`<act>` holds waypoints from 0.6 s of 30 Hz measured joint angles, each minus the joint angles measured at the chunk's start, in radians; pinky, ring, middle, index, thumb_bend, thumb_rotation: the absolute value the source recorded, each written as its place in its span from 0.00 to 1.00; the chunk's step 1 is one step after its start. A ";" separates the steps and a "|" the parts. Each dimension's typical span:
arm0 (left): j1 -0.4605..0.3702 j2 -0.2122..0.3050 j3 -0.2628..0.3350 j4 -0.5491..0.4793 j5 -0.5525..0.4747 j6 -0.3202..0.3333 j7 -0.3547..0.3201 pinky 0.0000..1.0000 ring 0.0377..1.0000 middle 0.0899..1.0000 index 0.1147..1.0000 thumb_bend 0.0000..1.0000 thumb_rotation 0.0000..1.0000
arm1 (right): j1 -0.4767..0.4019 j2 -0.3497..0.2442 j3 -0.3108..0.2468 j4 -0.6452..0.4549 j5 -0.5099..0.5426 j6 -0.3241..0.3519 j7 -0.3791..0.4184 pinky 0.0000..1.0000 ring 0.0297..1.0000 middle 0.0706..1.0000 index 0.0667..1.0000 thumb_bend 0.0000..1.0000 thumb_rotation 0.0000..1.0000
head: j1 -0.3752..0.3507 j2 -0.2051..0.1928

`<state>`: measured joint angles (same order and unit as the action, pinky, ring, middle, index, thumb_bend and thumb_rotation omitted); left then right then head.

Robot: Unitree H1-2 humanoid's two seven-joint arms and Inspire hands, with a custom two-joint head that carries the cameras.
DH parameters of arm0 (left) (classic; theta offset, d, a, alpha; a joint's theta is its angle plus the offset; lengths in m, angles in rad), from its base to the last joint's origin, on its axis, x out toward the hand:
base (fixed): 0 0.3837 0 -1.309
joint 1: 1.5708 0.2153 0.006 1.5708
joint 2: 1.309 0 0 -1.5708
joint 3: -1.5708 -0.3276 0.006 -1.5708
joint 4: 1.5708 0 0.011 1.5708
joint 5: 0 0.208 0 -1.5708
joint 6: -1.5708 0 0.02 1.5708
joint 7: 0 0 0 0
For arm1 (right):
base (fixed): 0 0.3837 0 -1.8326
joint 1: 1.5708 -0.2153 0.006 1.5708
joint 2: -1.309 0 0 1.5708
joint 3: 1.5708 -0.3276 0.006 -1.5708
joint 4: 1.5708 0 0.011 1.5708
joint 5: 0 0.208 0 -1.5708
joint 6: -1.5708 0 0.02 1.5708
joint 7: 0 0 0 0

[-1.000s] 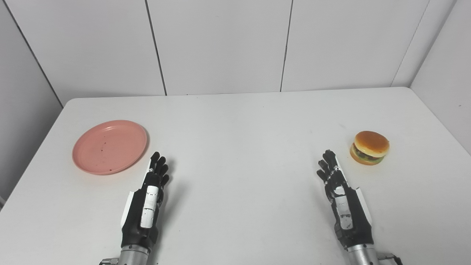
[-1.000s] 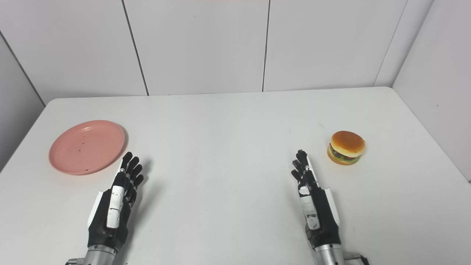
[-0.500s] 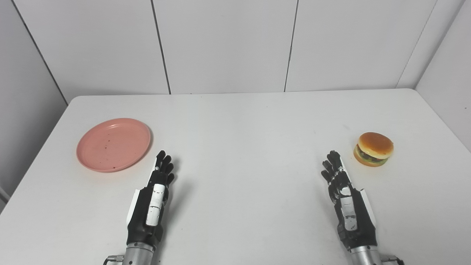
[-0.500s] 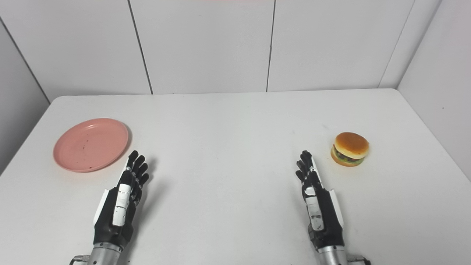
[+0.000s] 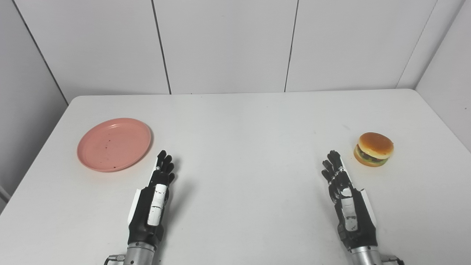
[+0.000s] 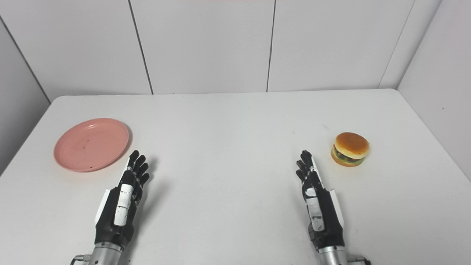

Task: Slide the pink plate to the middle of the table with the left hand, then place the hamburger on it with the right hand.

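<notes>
Nothing has yet been slid: the pink plate [image 5: 114,144] lies at the tabletop's [image 5: 243,125] left side, just beyond the empty, straight-fingered left hand [image 5: 154,198], which must be brought onto it, while the hamburger [image 5: 374,149] waits untouched near the equally empty right hand [image 5: 346,200].

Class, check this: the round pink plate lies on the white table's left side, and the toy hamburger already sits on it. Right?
Not quite. The round pink plate lies on the white table's left side, but the toy hamburger sits apart on the right side, as the left eye view shows.
</notes>
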<state>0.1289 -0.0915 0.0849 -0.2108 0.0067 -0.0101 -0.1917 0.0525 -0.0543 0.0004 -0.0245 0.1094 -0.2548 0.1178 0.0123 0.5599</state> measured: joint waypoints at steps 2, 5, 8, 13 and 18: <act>-0.002 -0.001 -0.007 0.015 0.005 -0.010 0.010 1.00 1.00 1.00 1.00 0.81 0.92 | -0.001 -0.002 0.000 0.009 0.003 -0.014 0.006 1.00 0.99 1.00 0.98 0.91 1.00 | 0.037 -0.029; -0.004 -0.004 -0.019 0.041 0.023 -0.033 0.020 1.00 1.00 1.00 1.00 0.81 0.91 | -0.003 -0.009 -0.002 0.027 0.015 -0.040 0.026 1.00 0.99 1.00 0.99 0.91 1.00 | 0.055 -0.046; -0.006 -0.007 -0.032 0.070 0.040 -0.064 0.029 1.00 1.00 1.00 1.00 0.81 0.90 | -0.007 -0.015 -0.003 0.052 0.031 -0.083 0.040 0.99 0.99 1.00 0.99 0.92 1.00 | 0.086 -0.075; -0.007 -0.011 -0.057 0.101 0.067 -0.100 0.053 1.00 1.00 1.00 1.00 0.85 0.91 | -0.011 -0.025 -0.019 0.118 0.037 -0.161 0.050 0.97 0.97 1.00 0.98 0.93 1.00 | 0.110 -0.104; -0.008 -0.013 -0.067 0.120 0.088 -0.125 0.074 1.00 1.00 1.00 1.00 0.87 0.92 | -0.015 -0.028 -0.020 0.129 0.057 -0.191 0.071 0.99 0.98 1.00 0.98 0.92 1.00 | 0.133 -0.127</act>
<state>0.1212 -0.1044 0.0180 -0.0912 0.0947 -0.1354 -0.1173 0.0379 -0.0823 -0.0191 0.1050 0.1660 -0.4462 0.1884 0.1457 0.4326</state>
